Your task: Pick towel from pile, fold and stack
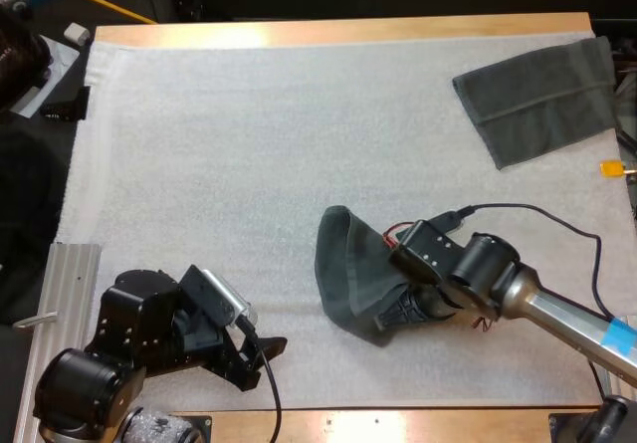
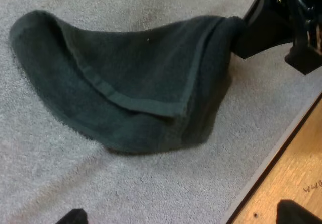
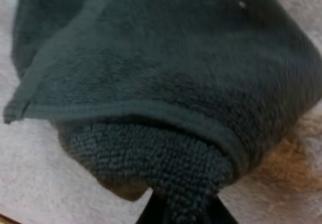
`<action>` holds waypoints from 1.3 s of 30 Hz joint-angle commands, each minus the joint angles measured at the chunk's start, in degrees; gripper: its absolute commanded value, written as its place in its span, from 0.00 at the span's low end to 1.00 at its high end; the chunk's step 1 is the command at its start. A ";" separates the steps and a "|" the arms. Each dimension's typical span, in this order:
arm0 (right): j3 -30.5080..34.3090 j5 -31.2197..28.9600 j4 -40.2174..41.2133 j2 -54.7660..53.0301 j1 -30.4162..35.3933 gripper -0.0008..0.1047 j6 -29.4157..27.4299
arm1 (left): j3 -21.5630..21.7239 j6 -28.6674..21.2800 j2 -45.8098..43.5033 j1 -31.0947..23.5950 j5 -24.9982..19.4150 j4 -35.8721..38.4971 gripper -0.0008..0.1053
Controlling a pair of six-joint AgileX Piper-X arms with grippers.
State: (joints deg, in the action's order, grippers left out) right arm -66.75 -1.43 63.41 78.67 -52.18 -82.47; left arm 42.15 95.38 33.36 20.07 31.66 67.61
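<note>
Right gripper (image 1: 395,312) around towel (image 1: 346,264), white mat (image 1: 249,144)

dark grey-green towel (image 1: 348,274), white mat (image 1: 249,144)

My left gripper (image 1: 261,363) sits at the frame's lower left, fingers (image 2: 75,217) apart; my right gripper (image 1: 390,314), lower centre-right, pinches the towel (image 1: 343,264).

- The mat (image 1: 249,144) lies on the table (image 1: 328,33).
- The crumpled towel (image 1: 348,269) lies on the mat, near side, right of centre.
- My right gripper (image 1: 398,309) is clamped on that towel's right edge.
- My left gripper (image 1: 261,355) sits left of it, apart.
- The folded towel (image 1: 542,100) lies at the mat's far right corner, well apart.
</note>
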 commanded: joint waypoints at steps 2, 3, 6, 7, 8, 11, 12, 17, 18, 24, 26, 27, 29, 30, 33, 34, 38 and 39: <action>2.52 2.54 -7.90 -1.23 -0.01 0.01 3.67 | 0.26 0.10 -0.05 0.34 0.38 -0.20 0.68; 2.90 2.79 -8.74 -1.21 0.04 0.02 4.37 | 0.25 0.09 -0.04 0.30 0.34 -0.31 0.67; 3.98 3.81 -10.13 -1.40 0.23 0.19 5.81 | 0.29 0.09 0.04 0.22 0.55 -0.49 0.67; 4.13 4.30 -10.05 -1.38 0.22 0.29 6.08 | 0.33 0.06 0.00 0.21 0.59 -0.51 0.67; 3.95 4.78 -9.93 -1.36 0.22 0.42 6.30 | 0.31 0.07 0.03 0.27 0.56 -0.51 0.67; 3.24 5.58 -8.76 -1.53 0.09 0.78 5.33 | 0.26 0.11 0.24 0.33 0.47 -0.39 0.68; 3.13 5.37 -7.70 -1.49 0.15 0.81 5.03 | 0.25 -0.05 0.30 0.33 0.53 -0.44 0.68; 3.11 2.20 -2.22 -2.50 0.57 0.69 3.61 | 0.28 -0.11 0.24 0.22 0.40 -0.29 0.68; 3.13 1.47 -1.22 -2.82 0.66 0.66 3.48 | 0.29 -0.11 0.07 0.26 0.37 -0.26 0.68; 3.53 -1.27 0.62 -2.72 1.30 0.60 3.69 | 0.27 -0.07 0.13 0.15 0.40 -0.22 0.67; 4.81 -1.79 0.04 -2.92 0.74 0.61 4.58 | 0.22 -0.02 -0.06 0.13 0.40 -0.30 0.67; 5.60 -2.02 -0.38 -2.97 0.66 0.61 4.93 | 0.22 -0.04 -0.04 0.10 0.39 -0.37 0.67; 7.34 -1.83 -1.54 -2.96 0.64 0.60 5.72 | 0.13 -0.07 0.03 0.20 0.34 -0.51 0.67; 8.32 -1.50 -2.31 -2.97 0.63 0.60 6.15 | 0.07 -0.08 0.08 0.15 0.34 -0.44 0.67; 11.64 -0.12 -6.15 -3.07 0.64 0.61 8.23 | -0.08 -0.13 0.15 0.11 0.31 -0.50 0.67; 12.71 0.33 -7.66 -3.19 0.58 0.61 8.98 | -0.17 -0.18 0.21 0.13 0.29 -0.61 0.67; 17.13 3.03 -14.87 -3.29 0.78 0.59 13.02 | -0.57 -0.17 0.21 0.04 0.21 -0.47 0.67; 18.12 3.89 -16.95 -3.37 0.84 0.57 14.21 | -0.60 -0.16 0.28 0.04 0.18 -0.57 0.67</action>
State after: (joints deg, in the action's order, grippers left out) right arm -50.82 -0.02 50.85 76.01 -51.53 -71.33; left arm 41.99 95.38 33.42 20.07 31.66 67.50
